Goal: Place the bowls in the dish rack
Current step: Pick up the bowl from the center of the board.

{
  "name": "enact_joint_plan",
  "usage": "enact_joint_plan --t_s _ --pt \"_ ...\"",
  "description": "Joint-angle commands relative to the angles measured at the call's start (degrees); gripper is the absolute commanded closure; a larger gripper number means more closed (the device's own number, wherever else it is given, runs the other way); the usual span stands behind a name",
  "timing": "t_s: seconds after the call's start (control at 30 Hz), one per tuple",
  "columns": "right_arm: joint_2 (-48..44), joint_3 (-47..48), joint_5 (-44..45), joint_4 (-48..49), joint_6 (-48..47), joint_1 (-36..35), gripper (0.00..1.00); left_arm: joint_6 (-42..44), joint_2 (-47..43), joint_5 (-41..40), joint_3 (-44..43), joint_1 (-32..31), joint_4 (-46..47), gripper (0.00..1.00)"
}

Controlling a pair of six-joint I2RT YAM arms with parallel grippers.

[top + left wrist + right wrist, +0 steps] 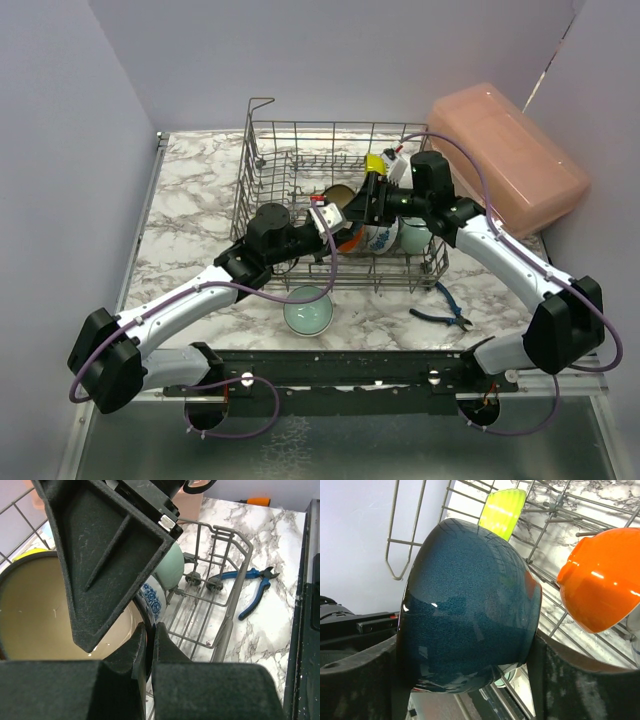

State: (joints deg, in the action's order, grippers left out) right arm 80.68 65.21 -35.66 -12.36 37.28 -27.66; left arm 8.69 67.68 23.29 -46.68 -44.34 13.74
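Observation:
The grey wire dish rack (300, 128) stands mid-table. Above it both grippers meet at one dark teal bowl (470, 605) with a cream inside (40, 615). My left gripper (151, 630) is shut on its rim. My right gripper (465, 650) spans it from rim to foot, a finger against each side. An orange bowl (600, 590), a blue-patterned bowl (155, 597), a mint green bowl (170, 567) and a lime green bowl (502, 510) stand in the rack. Another mint green bowl (308, 310) sits on the table in front of the rack.
A pink translucent box (505, 160) lies at the back right, close to the rack. Blue-handled pliers (440, 305) lie on the marble top by the rack's front right corner. Walls close in the left, rear and right sides.

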Motion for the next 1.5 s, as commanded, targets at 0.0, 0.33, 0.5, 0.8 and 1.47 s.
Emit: enact_joint_plan --t_s 0.0,0.33,0.5,0.8,1.47 --pt "1.4 0.2 -2.6 2.4 1.2 -0.5 0.36 3.4 -1.2 -0.4 -2.2 -1.0 4.4 1.0" --pt "0.1 2.0 3.0 -0.1 -1.8 -0.5 0.99 4.8 -1.2 2.4 -2.8 -1.4 2.4 0.66" --pt "-0.9 2.4 6.1 -1.5 -2.7 -0.4 1.0 5.1 -0.6 3.7 -5.7 -1.4 -2.3 0.4" --pt "-1.6 3.1 5.8 -2.7 -3.7 3.2 1.0 1.6 1.5 7.5 -10.3 0.5 -7.0 0.01" --pt "-3.7 5.1 7.8 -6.7 -7.5 4.9 1.0 -13.7 3.6 -34.1 -19.1 25.1 -21.0 0.1"
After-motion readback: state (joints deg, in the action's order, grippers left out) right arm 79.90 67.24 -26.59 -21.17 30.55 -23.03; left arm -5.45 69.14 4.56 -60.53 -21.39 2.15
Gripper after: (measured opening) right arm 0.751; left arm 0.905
